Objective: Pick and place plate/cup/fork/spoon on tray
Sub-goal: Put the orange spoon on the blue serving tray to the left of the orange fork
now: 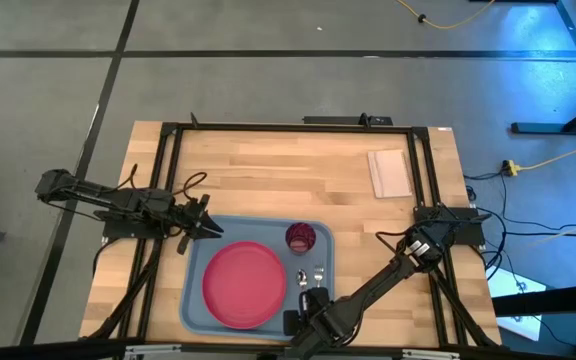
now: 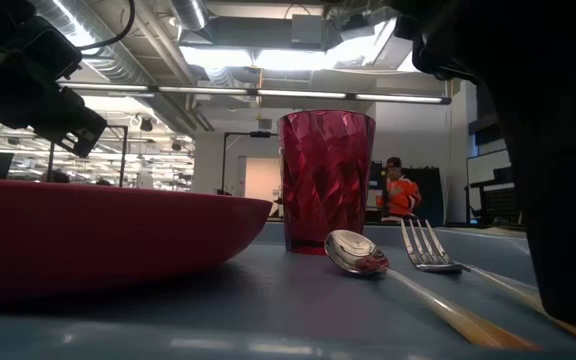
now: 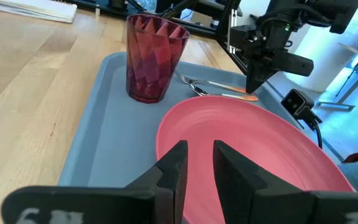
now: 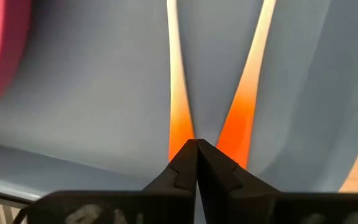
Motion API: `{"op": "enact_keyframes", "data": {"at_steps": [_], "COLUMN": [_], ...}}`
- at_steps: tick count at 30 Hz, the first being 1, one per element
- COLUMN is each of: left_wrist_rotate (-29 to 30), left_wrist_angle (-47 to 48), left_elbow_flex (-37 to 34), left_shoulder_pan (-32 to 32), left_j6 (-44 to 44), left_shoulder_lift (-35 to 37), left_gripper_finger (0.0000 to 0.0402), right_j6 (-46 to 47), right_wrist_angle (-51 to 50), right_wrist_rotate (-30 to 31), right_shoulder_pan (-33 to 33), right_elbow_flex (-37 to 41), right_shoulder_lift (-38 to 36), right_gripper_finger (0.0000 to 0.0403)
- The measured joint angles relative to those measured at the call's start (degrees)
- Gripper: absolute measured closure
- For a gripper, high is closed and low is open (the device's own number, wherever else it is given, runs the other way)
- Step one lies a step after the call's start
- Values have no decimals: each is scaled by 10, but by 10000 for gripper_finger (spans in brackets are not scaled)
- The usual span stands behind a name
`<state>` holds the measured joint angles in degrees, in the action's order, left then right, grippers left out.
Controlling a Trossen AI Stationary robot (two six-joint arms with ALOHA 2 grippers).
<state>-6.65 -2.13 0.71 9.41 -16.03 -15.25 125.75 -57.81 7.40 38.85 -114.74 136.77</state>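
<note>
Light blue tray [image 1: 196,262] on the tabletop [image 1: 268,170] carrying the pink-red plate [image 1: 244,285], with the dark red cup [image 1: 300,237] at its 2 o'clock. Spoon [image 2: 360,254] and fork [image 2: 425,247] lie side by side at the plate's 3 o'clock. Right gripper [image 4: 196,151], fingers pressed together, sits between their orange handles. Left gripper [image 3: 197,163], fingers slightly spread and holding nothing, hovers at the tray's 10 o'clock corner.
</note>
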Motion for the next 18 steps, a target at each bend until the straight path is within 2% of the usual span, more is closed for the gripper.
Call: {"op": "enact_keyframes", "data": {"at_steps": [18], "left_wrist_rotate": [0], "left_wrist_angle": [0], "left_elbow_flex": [0], "left_shoulder_pan": [0], "left_j6": [0], "left_shoulder_lift": [0], "left_gripper_finger": [333], "right_j6": [0], "right_wrist_angle": [3], "right_wrist_rotate": [-10], "right_shoulder_pan": [-3], "right_elbow_flex": [8], "right_shoulder_lift": [2], "right_gripper_finger": [389]}}
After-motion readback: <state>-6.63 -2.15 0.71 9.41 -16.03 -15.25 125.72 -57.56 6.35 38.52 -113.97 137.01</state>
